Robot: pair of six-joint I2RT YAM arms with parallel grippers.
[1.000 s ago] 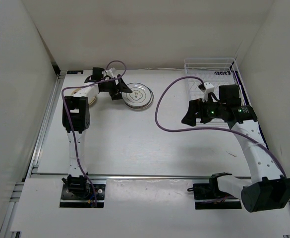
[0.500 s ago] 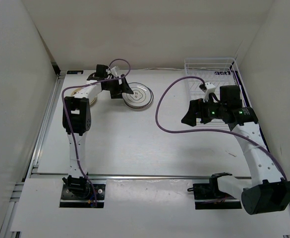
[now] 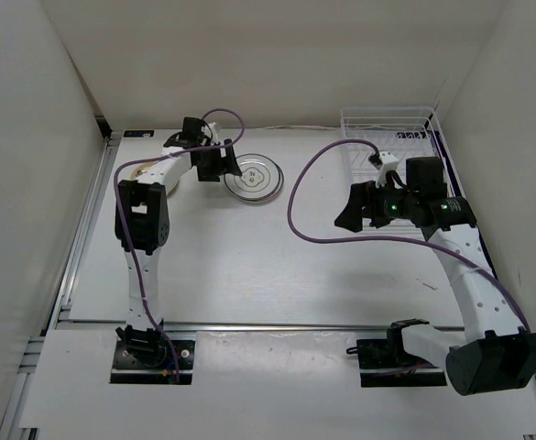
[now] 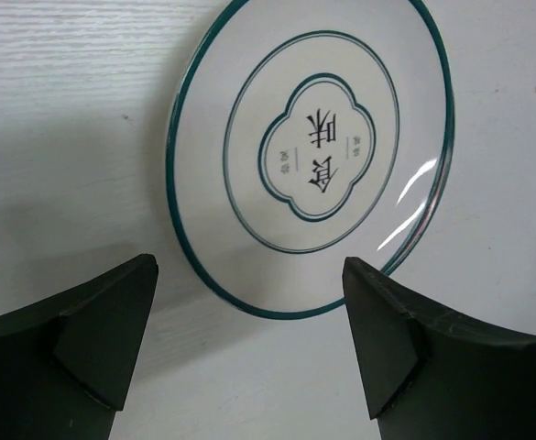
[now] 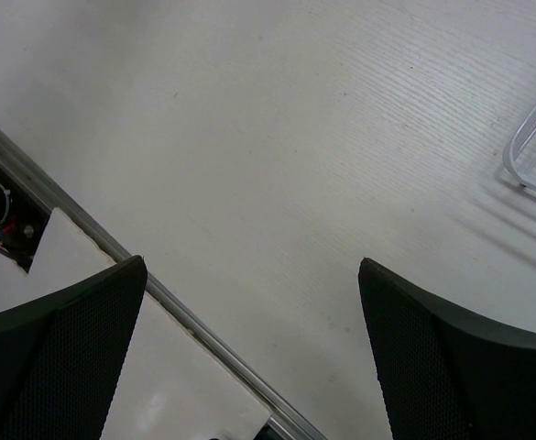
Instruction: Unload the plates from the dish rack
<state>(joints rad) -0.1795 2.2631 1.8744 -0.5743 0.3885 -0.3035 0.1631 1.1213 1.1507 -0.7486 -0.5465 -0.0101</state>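
We see the round, glossy white plate (image 4: 313, 160) lying flat, dark-ringed face up, well left of the wire dish rack (image 3: 387, 128). The left gripper (image 4: 249, 270) and right gripper (image 5: 251, 266) are both spread and empty.

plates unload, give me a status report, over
Left gripper open, by ringed white plate flat on table. Right gripper open, empty, near dish rack. Purple cable loops mid-table.

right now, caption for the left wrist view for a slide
Open jaws hover over a teal-ringed plate flat on the table.
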